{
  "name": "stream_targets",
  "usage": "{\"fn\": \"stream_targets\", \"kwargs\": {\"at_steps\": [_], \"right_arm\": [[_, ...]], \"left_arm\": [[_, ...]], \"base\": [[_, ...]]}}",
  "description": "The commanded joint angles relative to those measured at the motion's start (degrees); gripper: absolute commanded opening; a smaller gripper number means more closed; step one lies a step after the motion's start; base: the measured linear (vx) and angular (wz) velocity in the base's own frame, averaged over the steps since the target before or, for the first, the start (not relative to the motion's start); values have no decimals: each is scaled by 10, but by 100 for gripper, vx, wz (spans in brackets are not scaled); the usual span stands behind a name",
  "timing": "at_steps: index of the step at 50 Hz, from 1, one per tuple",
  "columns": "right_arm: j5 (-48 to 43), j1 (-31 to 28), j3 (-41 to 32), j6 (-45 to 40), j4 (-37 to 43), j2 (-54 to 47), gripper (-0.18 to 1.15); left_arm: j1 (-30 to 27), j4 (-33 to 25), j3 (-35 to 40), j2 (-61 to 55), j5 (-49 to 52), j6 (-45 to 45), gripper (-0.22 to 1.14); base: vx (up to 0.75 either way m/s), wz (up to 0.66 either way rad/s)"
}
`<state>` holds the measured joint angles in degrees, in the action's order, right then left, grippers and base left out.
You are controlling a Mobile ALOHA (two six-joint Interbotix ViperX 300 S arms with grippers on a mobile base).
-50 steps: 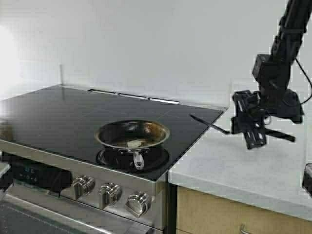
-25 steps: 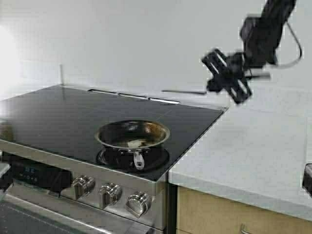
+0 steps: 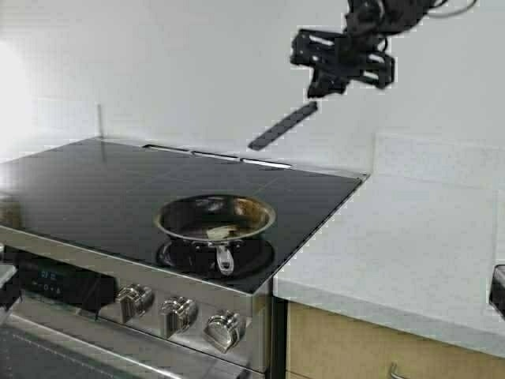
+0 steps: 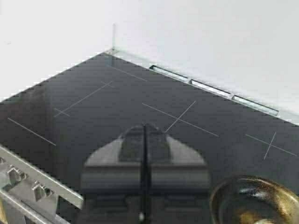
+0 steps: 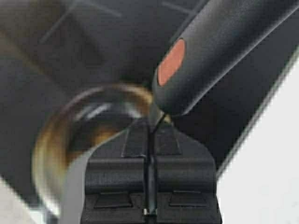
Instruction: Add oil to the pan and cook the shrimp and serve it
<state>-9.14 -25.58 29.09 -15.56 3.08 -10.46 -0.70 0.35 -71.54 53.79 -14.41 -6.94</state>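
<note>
— White wall, black glass stovetop [image 3: 118,181], pale surface [image 3: 410,245] alongside. Which step?

— Cooking, I judge. The shrimp [image 3: 219,232] lies in the pan [image 3: 215,221] on the front burner. The right claw [image 3: 341,65], high above, pinches a dark spatula [image 3: 282,126].

— Next?

— Lowering the blade under the shrimp. The left claw [image 4: 145,154] waits pressed together.

— Any writing?

— None readable; just an orange dot on the handle.

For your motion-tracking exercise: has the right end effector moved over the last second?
Yes. The right end effector, holding a dark utensil, rose from the counter and swung left toward the stove.
</note>
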Motion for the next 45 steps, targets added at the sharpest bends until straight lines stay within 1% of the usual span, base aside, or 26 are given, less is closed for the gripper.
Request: {"fn": "stream_targets", "kwargs": {"at_steps": [1, 8, 11, 13, 16, 18, 23, 25, 26, 27, 32, 39, 45], "right_arm": [[11, -6, 5, 5, -20, 53, 7], [-10, -16, 36, 5, -52, 76, 7], [-30, -17, 52, 5, -52, 80, 7], [-47, -17, 63, 5, -52, 81, 7], [-74, -17, 80, 5, -47, 83, 7], [-90, -18, 91, 5, -40, 83, 7], [-138, -18, 118, 5, -18, 81, 7], [-160, -18, 127, 5, -9, 79, 7], [-171, -18, 132, 5, -4, 79, 7], [-180, -18, 136, 5, 2, 78, 7], [-217, -17, 150, 5, 22, 70, 7], [-244, -17, 153, 5, 28, 48, 7], [-248, -17, 149, 5, 28, 33, 7]], "left_arm": [[-1, 2, 7, -5, -2, -9, 3], [6, 2, 7, -15, 3, -18, 5], [19, 2, 7, -22, 4, -23, 11], [27, 1, 8, -28, 4, -25, 18], [38, 1, 9, -44, 4, -30, 36], [44, 1, 10, -58, 4, -32, 52], [58, 1, 15, -98, 4, -33, 96], [62, 1, 18, -117, 5, -33, 108], [66, 2, 19, -127, 4, -33, 110], [69, 2, 22, -140, 4, -33, 109], [87, 1, 30, -183, -1, -39, 100], [105, 1, 36, -243, -24, -56, 102], [120, 2, 38, -289, -63, -63, 102]], "base": [[0, 0], [0, 0], [0, 0], [0, 0], [0, 0], [0, 0], [0, 0], [0, 0], [0, 0], [0, 0], [0, 0], [0, 0], [0, 0]]}}
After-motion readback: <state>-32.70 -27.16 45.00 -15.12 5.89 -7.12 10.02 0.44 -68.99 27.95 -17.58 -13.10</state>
